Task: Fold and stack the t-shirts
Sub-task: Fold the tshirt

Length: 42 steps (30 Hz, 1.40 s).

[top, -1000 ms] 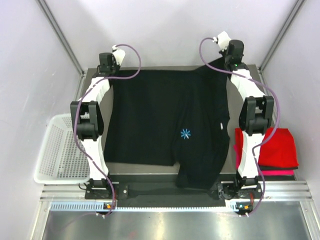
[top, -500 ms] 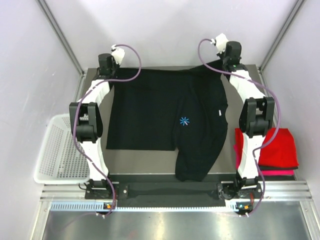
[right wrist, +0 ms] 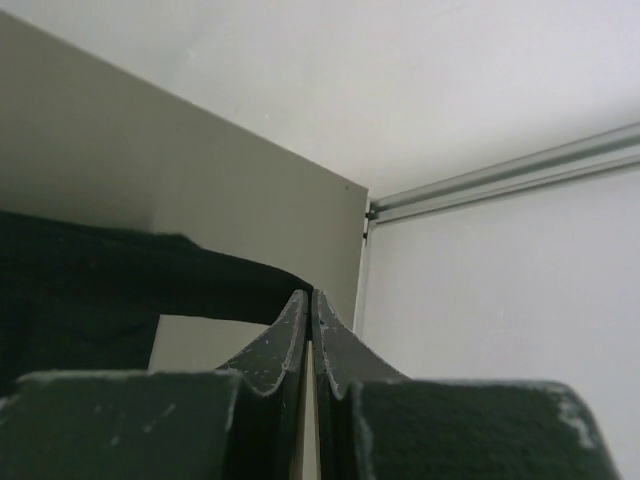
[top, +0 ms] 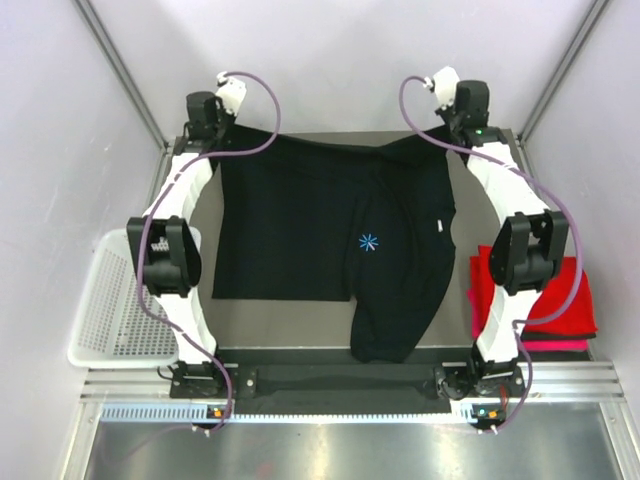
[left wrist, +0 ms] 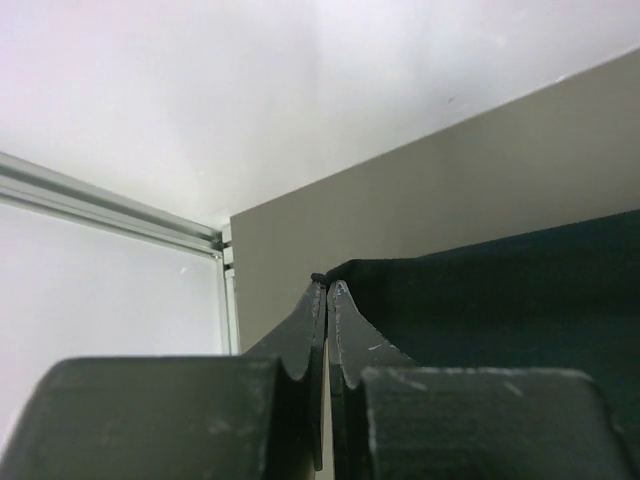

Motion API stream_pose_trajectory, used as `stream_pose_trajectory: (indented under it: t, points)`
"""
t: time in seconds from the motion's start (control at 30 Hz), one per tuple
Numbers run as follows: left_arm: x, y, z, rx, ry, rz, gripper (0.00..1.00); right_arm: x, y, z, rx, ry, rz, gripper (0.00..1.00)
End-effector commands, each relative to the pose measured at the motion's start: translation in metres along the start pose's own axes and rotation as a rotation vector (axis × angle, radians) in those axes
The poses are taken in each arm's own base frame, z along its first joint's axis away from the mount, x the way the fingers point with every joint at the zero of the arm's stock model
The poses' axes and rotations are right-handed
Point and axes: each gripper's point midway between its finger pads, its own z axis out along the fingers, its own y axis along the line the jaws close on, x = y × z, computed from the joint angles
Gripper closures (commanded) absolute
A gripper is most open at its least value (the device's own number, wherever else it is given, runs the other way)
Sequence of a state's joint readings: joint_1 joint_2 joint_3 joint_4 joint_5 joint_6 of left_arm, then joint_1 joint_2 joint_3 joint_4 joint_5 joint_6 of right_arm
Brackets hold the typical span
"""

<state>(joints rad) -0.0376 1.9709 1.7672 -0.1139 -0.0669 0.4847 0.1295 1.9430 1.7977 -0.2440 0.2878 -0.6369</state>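
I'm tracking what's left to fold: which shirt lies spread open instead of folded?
The black t-shirt with the light-blue chest mark, spread across the table. The red shirt and the magenta shirt beneath it lie folded at the right edge.

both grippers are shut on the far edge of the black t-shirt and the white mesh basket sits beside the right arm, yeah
Not quite: the white mesh basket sits beside the left arm, as the top view shows. The left gripper and right gripper are indeed shut on the far edge of the black t-shirt.
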Motion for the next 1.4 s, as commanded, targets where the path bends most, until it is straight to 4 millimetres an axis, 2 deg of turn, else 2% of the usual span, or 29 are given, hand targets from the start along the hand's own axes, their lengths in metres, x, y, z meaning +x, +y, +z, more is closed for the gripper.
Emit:
stream_pose_trajectory:
  t: [0.0,0.07,0.13,0.17,0.23,0.27,0.3,0.33,0.37,0.43,0.47,0.53,0.6,0.73,0.77,0.8,0.83,0.87,0.9,0.93,1.0,1.03,1.07,1.13,1.2,1.27,1.3,1.33,1.37]
  points:
    - [-0.086,0.045,-0.067,-0.071,-0.173,-0.071,1.00,-0.052,-0.064,-0.057,0.105,-0.107,0.113,1.00]
    - [-0.094,0.046,-0.086,-0.057,-0.186,-0.099,1.00,-0.062,-0.080,-0.082,0.116,-0.140,0.155,1.00]
    - [-0.109,0.053,-0.118,-0.058,-0.226,-0.123,1.00,-0.069,-0.093,-0.103,0.127,-0.172,0.200,1.00]
    - [-0.119,0.058,-0.142,-0.056,-0.250,-0.129,1.00,-0.075,-0.105,-0.127,0.137,-0.199,0.216,1.00]
    - [-0.125,0.062,-0.166,-0.056,-0.266,-0.130,1.00,-0.080,-0.117,-0.151,0.141,-0.230,0.238,1.00]
    - [-0.126,0.062,-0.178,-0.050,-0.262,-0.128,1.00,-0.083,-0.129,-0.178,0.155,-0.258,0.254,1.00]
    - [-0.135,0.069,-0.203,-0.064,-0.291,-0.123,1.00,-0.086,-0.134,-0.192,0.148,-0.283,0.264,1.00]
    - [-0.136,0.071,-0.214,-0.067,-0.295,-0.119,1.00,-0.087,-0.137,-0.205,0.146,-0.299,0.281,1.00]
    - [-0.138,0.072,-0.226,-0.069,-0.299,-0.114,1.00,-0.087,-0.146,-0.233,0.156,-0.331,0.291,1.00]
    - [-0.139,0.076,-0.259,-0.080,-0.318,-0.101,1.00,-0.087,-0.152,-0.262,0.170,-0.376,0.303,1.00]
    - [-0.142,0.080,-0.281,-0.095,-0.345,-0.094,1.00,-0.084,-0.161,-0.292,0.197,-0.415,0.307,1.00]
    - [-0.143,0.082,-0.302,-0.102,-0.353,-0.078,1.00,-0.081,-0.173,-0.321,0.235,-0.445,0.296,1.00]
    - [-0.153,0.091,-0.339,-0.126,-0.399,-0.071,1.00,-0.080,-0.200,-0.391,0.326,-0.540,0.304,1.00]
    - [-0.174,0.107,-0.412,-0.175,-0.506,-0.089,1.00,-0.076,-0.228,-0.477,0.441,-0.662,0.303,1.00]
    - [-0.183,0.114,-0.444,-0.203,-0.567,-0.097,1.00,-0.069,-0.237,-0.517,0.491,-0.719,0.313,1.00]
    - [-0.185,0.116,-0.460,-0.213,-0.593,-0.104,1.00,-0.064,-0.241,-0.535,0.522,-0.738,0.312,1.00]
    - [-0.186,0.118,-0.474,-0.221,-0.611,-0.107,1.00,-0.055,-0.246,-0.567,0.566,-0.778,0.304,1.00]
    - [-0.187,0.120,-0.501,-0.240,-0.650,-0.109,1.00,-0.049,-0.248,-0.583,0.593,-0.792,0.301,1.00]
    - [-0.187,0.122,-0.513,-0.249,-0.662,-0.109,1.00,-0.042,-0.251,-0.598,0.625,-0.797,0.302,1.00]
    - [-0.186,0.123,-0.526,-0.260,-0.676,-0.105,1.00,-0.032,-0.256,-0.626,0.673,-0.819,0.290,1.00]
    - [-0.183,0.129,-0.558,-0.307,-0.700,-0.086,1.00,-0.020,-0.263,-0.657,0.739,-0.838,0.299,1.00]
    - [-0.182,0.132,-0.568,-0.327,-0.708,-0.077,1.00,-0.010,-0.269,-0.688,0.793,-0.875,0.301,1.00]
    - [-0.183,0.139,-0.589,-0.370,-0.737,-0.071,1.00,-0.005,-0.273,-0.702,0.822,-0.891,0.307,1.00]
    - [-0.188,0.148,-0.610,-0.429,-0.770,-0.033,1.00,0.003,-0.285,-0.730,0.895,-0.923,0.322,1.00]
    - [-0.196,0.158,-0.615,-0.476,-0.782,-0.007,1.00,0.007,-0.298,-0.736,0.928,-0.930,0.348,1.00]
    - [-0.209,0.168,-0.608,-0.500,-0.785,0.002,1.00,-0.002,-0.315,-0.730,0.958,-0.924,0.350,1.00]
    - [-0.214,0.174,-0.606,-0.527,-0.785,0.006,1.00,-0.003,-0.323,-0.720,0.942,-0.920,0.373,1.00]
    - [-0.219,0.178,-0.600,-0.537,-0.781,0.012,1.00,-0.016,-0.332,-0.702,0.950,-0.892,0.350,1.00]
    - [-0.224,0.181,-0.579,-0.535,-0.753,0.019,1.00,-0.023,-0.336,-0.689,0.943,-0.874,0.346,1.00]
